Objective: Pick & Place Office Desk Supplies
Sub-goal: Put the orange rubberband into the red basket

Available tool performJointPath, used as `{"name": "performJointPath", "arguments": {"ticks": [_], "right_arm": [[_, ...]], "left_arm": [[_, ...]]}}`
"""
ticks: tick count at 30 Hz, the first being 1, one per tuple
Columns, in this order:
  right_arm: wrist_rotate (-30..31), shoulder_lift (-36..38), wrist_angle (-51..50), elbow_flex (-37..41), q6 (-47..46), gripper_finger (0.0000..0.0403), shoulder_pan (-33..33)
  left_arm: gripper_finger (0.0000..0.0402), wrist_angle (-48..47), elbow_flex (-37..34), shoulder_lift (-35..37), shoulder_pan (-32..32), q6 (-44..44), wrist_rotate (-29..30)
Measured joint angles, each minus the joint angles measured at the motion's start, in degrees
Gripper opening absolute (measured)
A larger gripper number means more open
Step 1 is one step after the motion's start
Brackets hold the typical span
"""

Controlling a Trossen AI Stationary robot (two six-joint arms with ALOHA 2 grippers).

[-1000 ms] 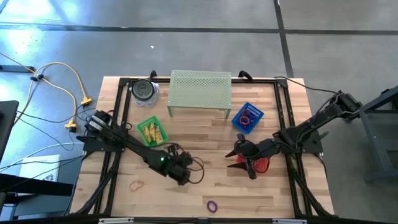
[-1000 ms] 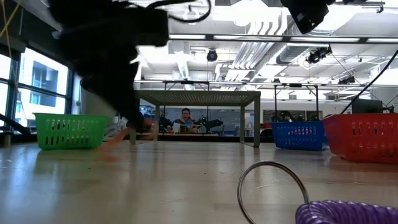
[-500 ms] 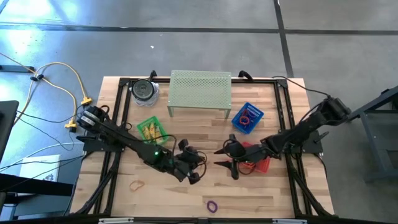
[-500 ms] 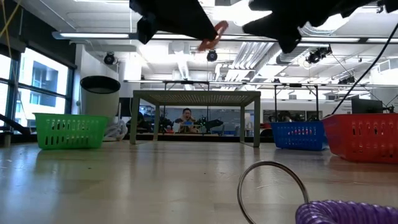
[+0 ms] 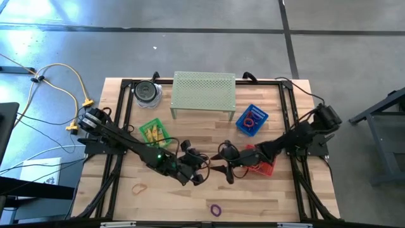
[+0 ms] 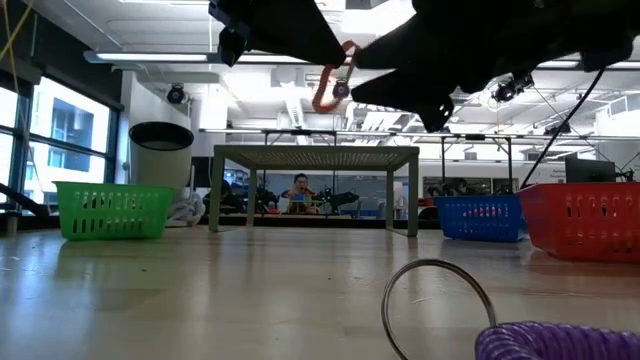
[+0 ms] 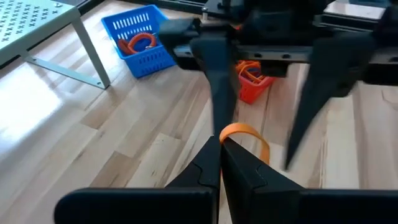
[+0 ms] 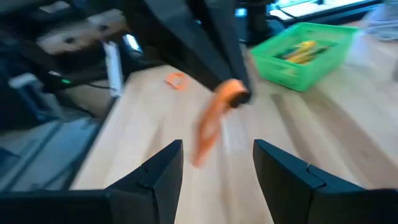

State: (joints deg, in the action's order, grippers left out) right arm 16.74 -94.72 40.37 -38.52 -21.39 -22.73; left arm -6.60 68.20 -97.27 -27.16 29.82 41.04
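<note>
You see a grey concrete floor (image 5: 190, 38) around the wooden table (image 5: 190, 136). Ceiling strip lights (image 6: 150, 57), exposed pipes (image 6: 400, 85) and left-hand windows (image 6: 65, 140) fill the room.

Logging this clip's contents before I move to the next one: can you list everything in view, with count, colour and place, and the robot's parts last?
Table: one, pale wood, under everything.
Perforated stand: one, pale green, at the table's far edge.
Jar: one, clear with dark lid, left of the stand.
Green basket: one, holding yellow pieces, left of centre.
Blue basket: one, holding red bands, right of the stand.
Red basket: one, under the right arm.
Orange band: one, pinched by the left gripper.
Tan band: one, on the table near the left front.
Purple band: one, near the front edge.
Left gripper: shut on the orange band, mid-table.
Right gripper: open, facing the left gripper.
</note>
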Motion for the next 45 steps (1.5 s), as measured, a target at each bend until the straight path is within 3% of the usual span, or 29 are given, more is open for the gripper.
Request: {"name": "performJointPath", "arguments": {"ticks": [6,16,23,28,36,45], "right_arm": [[-6.48,-2.15,6.49,-0.01,0.07,0.0183,0.40],[0.97,-2.31,6.96,-0.02,-1.41,0.0183,1.82],[1.31,-2.31,6.64,-0.02,-1.17,0.0179,1.91],[1.31,-2.31,6.63,-0.02,0.48,0.0137,1.91],[-0.35,-2.31,6.55,-0.02,0.55,0.0016,3.53],[-1.49,-2.31,6.34,-0.02,1.67,0.0003,3.73]], "left_arm": [[0.0000,-1.32,0.00,0.00,0.00,0.02,1.33],[0.0000,-1.20,-0.02,0.00,0.35,0.13,2.82],[0.0000,-1.07,-0.02,0.00,0.33,0.13,2.81],[0.0000,-1.07,-0.02,0.00,0.33,0.13,3.78],[0.0000,-1.07,-0.02,0.00,0.33,0.13,3.87],[0.0001,-1.10,-0.02,0.00,0.33,0.13,2.84]]}}
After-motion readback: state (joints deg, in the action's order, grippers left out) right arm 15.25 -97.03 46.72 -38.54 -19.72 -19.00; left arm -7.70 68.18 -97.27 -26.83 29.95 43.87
